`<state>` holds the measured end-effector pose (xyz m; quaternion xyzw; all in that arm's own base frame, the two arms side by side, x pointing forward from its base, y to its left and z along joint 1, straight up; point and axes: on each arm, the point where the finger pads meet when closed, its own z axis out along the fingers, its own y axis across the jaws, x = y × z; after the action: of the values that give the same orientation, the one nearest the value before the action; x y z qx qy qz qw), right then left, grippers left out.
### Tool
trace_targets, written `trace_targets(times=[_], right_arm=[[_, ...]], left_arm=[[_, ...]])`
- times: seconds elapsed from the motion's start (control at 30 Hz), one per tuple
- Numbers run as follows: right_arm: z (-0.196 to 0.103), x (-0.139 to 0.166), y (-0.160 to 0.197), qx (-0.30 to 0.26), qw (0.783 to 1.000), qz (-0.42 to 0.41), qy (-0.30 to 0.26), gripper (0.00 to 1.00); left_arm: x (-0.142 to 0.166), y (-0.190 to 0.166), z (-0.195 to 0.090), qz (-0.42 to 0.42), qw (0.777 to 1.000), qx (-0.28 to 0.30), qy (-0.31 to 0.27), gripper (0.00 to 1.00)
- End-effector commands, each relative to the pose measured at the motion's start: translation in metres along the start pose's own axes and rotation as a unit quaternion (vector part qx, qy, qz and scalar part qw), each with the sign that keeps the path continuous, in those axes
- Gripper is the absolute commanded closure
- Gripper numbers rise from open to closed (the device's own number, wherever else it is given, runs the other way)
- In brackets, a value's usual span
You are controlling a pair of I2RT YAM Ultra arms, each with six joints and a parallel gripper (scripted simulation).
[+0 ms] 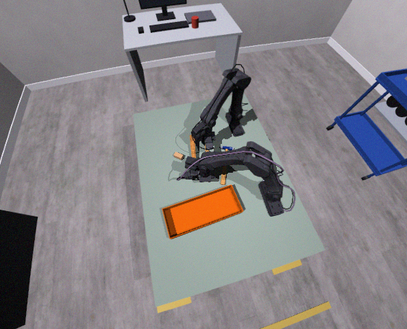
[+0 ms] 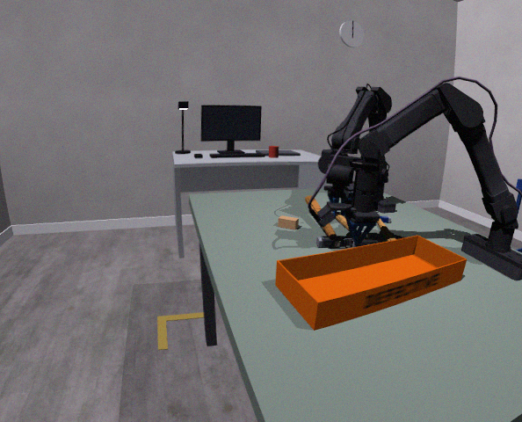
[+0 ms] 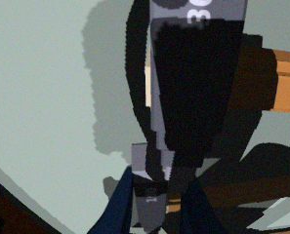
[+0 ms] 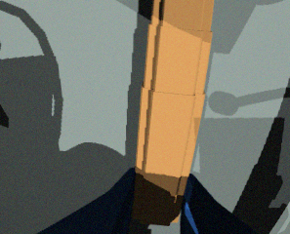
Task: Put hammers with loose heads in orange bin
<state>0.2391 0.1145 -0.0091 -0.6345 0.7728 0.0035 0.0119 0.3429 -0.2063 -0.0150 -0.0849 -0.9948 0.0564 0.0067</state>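
Note:
My left gripper [image 1: 193, 174] [image 3: 158, 175] is shut on the dark grey head [image 3: 198, 88] of a hammer, low over the table behind the orange bin [image 1: 203, 212] [image 2: 388, 294]. That hammer's wooden handle [image 3: 286, 83] runs off to the side. My right gripper [image 1: 201, 143] [image 4: 160, 179] is shut on a hammer's wooden handle [image 1: 192, 145] [image 4: 174, 112], which seems to be the same hammer. A second handle end [image 1: 223, 179] sticks out under the left arm. A third hammer with a blue part [image 1: 227, 147] lies behind that arm, mostly hidden. The bin is empty.
A small tan block [image 1: 177, 155] [image 2: 288, 221] lies on the green table [image 1: 231, 255] [image 2: 388, 363] to the left of the arms. The left arm's base [image 1: 273, 201] stands right of the bin. A blue cart [image 1: 373, 141] stands beside the table.

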Motion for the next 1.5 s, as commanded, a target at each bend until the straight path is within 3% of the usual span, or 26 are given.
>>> trace_targets(times=[0.0, 0.17, 0.47, 0.57, 0.6, 1.2, 1.37, 1.47], right_arm=[[0.002, 0.038, 0.013, -0.018, 0.997, 0.014, 0.073, 0.81], [-0.005, 0.008, 0.001, 0.003, 1.000, 0.006, 0.009, 0.81], [-0.005, 0.006, 0.000, 0.004, 1.000, 0.006, 0.005, 0.81], [-0.005, 0.006, 0.000, 0.004, 1.000, 0.006, 0.005, 0.81], [-0.005, 0.006, 0.000, 0.004, 1.000, 0.006, 0.005, 0.81], [-0.005, 0.006, 0.000, 0.004, 1.000, 0.006, 0.005, 0.81], [-0.005, 0.006, 0.000, 0.004, 1.000, 0.006, 0.005, 0.81], [-0.005, 0.006, 0.000, 0.004, 1.000, 0.006, 0.005, 0.81]], left_arm=[[-0.004, 0.031, -0.008, -0.011, 0.999, -0.047, -0.011, 0.83], [-0.002, 0.015, -0.004, -0.007, 1.000, -0.022, -0.006, 0.83], [-0.002, 0.000, -0.003, -0.001, 1.000, 0.000, -0.005, 0.83], [-0.006, 0.001, -0.010, -0.003, 1.000, 0.002, -0.011, 0.57], [-0.007, 0.001, -0.013, -0.002, 1.000, 0.003, -0.013, 0.55], [-0.015, 0.001, -0.042, 0.000, 0.999, 0.010, -0.030, 0.55], [-0.013, 0.000, -0.063, 0.000, 0.999, 0.014, -0.029, 0.00], [-0.012, 0.001, -0.081, 0.000, 0.999, 0.012, -0.030, 0.00]])
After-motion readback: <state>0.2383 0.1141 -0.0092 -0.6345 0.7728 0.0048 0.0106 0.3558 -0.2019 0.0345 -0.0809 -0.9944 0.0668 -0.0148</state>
